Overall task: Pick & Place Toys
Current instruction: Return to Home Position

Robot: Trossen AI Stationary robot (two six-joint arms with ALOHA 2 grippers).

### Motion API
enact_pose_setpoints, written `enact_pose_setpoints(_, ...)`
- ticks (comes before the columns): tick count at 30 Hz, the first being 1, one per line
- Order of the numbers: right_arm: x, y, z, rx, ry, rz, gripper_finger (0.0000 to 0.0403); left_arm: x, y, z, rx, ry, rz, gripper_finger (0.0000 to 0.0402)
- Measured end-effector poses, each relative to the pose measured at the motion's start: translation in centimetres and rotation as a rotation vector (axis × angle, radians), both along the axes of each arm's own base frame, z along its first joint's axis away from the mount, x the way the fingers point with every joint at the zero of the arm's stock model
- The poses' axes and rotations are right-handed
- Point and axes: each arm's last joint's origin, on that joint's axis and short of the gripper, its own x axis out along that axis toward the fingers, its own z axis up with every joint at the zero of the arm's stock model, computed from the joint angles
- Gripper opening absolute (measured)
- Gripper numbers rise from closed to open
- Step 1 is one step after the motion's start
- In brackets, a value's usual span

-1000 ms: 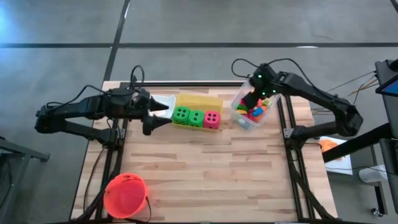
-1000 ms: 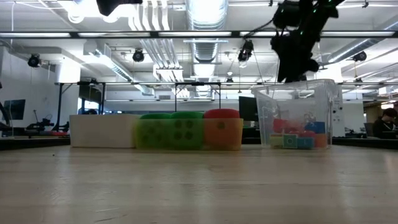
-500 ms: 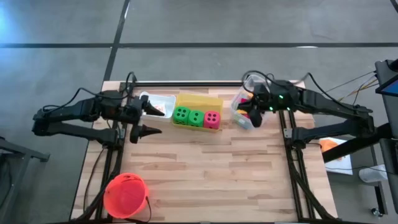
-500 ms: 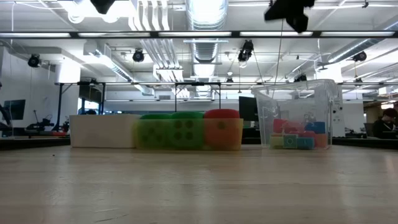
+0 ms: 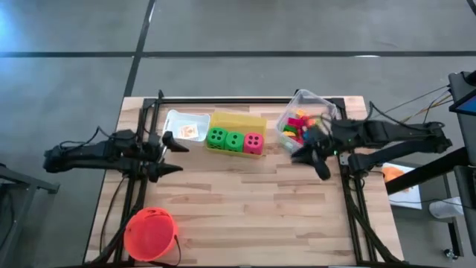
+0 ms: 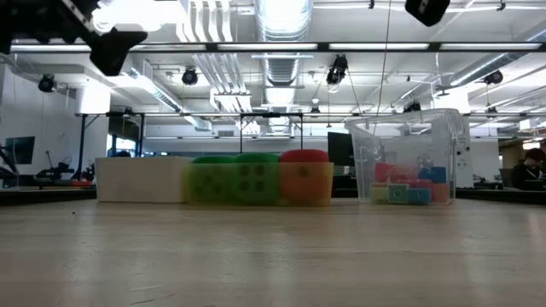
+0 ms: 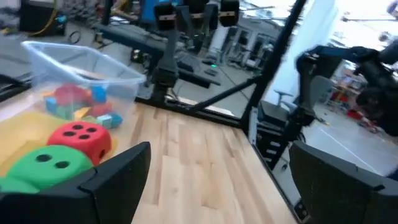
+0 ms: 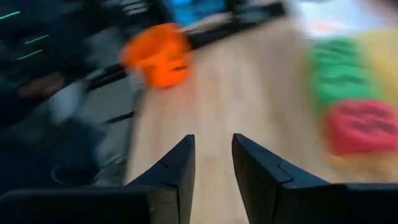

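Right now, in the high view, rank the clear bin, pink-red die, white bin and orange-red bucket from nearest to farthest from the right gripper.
1. clear bin, right beside the right gripper, at the table's right side.
2. pink-red die, toward the table's middle.
3. white bin, on the left side.
4. orange-red bucket, at the opposite left corner.

A pale wooden desk (image 5: 245,216) stands on a grey floor (image 5: 74,37) crossed by dark lines. An orange-red bucket (image 5: 151,232) sits upright near the desk's front corner, well apart from the left hand (image 5: 180,158) and closer to the front edge than it. A white bin (image 5: 172,119) lies just beyond that hand, right beside a yellow bin (image 5: 238,119) set between the two hands toward the back edge. A clear bin (image 5: 314,97) stands just beside the right hand (image 5: 313,165), on its far side. In the low view, long ceiling lights (image 6: 281,17) run over the room behind.
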Motion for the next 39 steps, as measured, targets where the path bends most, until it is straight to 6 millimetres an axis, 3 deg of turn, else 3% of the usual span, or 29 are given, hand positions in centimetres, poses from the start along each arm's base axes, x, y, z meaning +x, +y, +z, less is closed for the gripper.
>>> enact_pose_setpoints(4,0.6,1.5,-1.3,0.003,-0.156,0.210,0.0102,-0.4,-0.1,-1.7,0.005,-0.001,-0.012,0.0368)
enact_pose_setpoints(12,-2.5,1.3,-5.2,0.104,-0.312,0.189,0.0102,-1.2,-0.2,-3.0,0.035,-0.041,-0.053,0.0368)
enact_pose_setpoints(18,-5.0,1.1,-7.0,0.067,-0.508,0.224,0.0102,-1.9,-0.3,-3.9,0.054,-0.088,-0.056,0.0368)
enact_pose_setpoints(28,-7.1,1.1,-11.1,0.059,-0.579,0.336,0.0102,-1.9,-0.3,-6.0,0.037,-0.103,-0.056,0.0368)
enact_pose_setpoints(35,-9.1,0.9,-13.4,0.071,-0.675,0.426,0.0102,-1.5,-0.2,-7.4,0.158,-0.087,-0.060,0.0368)
enact_pose_setpoints(39,-9.5,0.9,-14.5,0.075,-0.719,0.455,0.0103,-1.3,-0.2,-7.9,0.145,-0.060,-0.052,0.0368)
